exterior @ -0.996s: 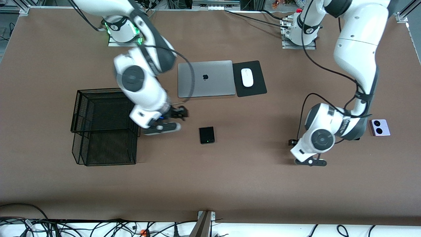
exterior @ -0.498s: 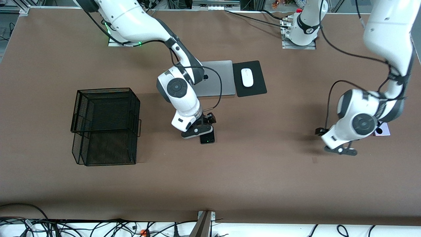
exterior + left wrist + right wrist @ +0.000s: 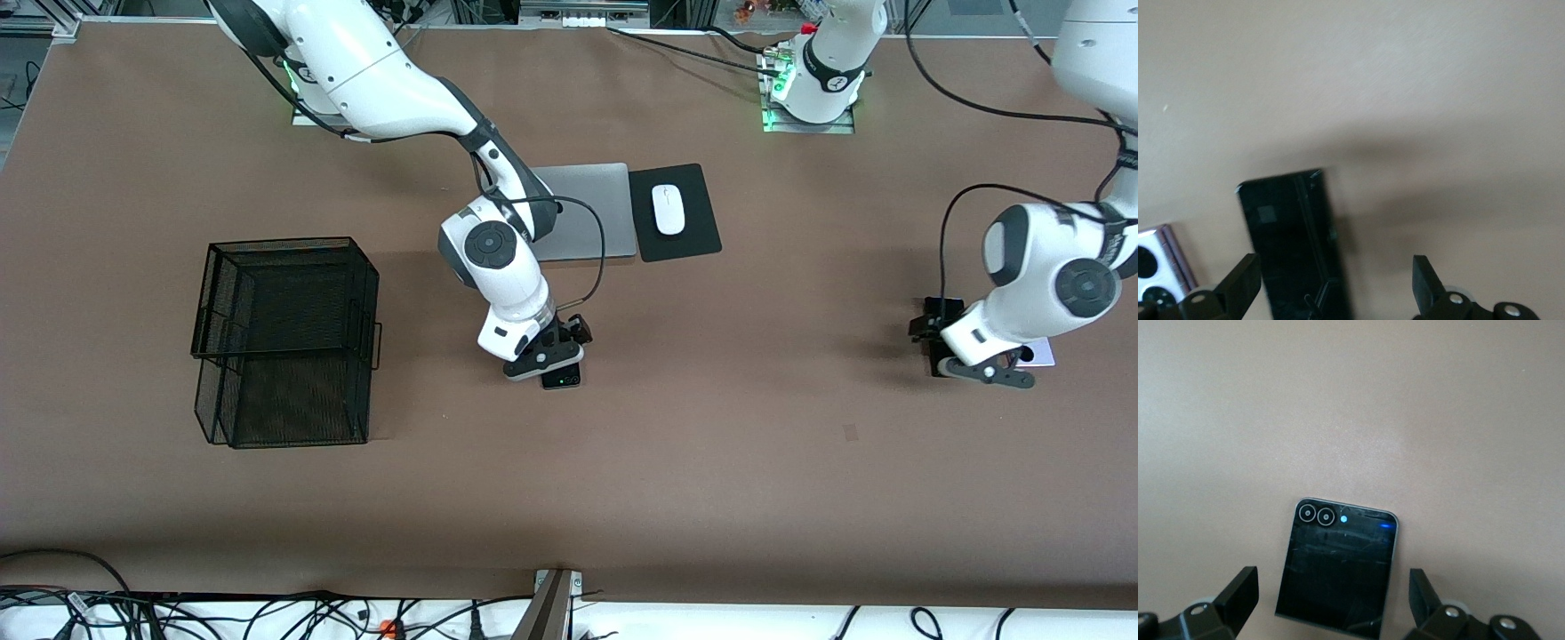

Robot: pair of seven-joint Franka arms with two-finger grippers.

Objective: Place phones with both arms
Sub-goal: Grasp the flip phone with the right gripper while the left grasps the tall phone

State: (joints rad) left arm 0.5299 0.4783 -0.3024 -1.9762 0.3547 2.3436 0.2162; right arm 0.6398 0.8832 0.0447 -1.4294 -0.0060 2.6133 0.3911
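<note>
I see the right gripper (image 3: pixel 558 354) spread wide over the squarish black folded phone (image 3: pixel 562 377) near the laptop (image 3: pixel 587 212); the left gripper (image 3: pixel 944 347) gapes over the slim black slab (image 3: pixel 1295 243), with the lilac phone (image 3: pixel 1040 354) just beside it.

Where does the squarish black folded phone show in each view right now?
Front view: the squarish black folded phone lies mid-table, nearer the camera than the silver laptop, partly covered by the open right pincer.
Right wrist view: the phone sits between the pincer's fingers.
Left wrist view: not in it.
Shared landmark: the brown table.
</note>
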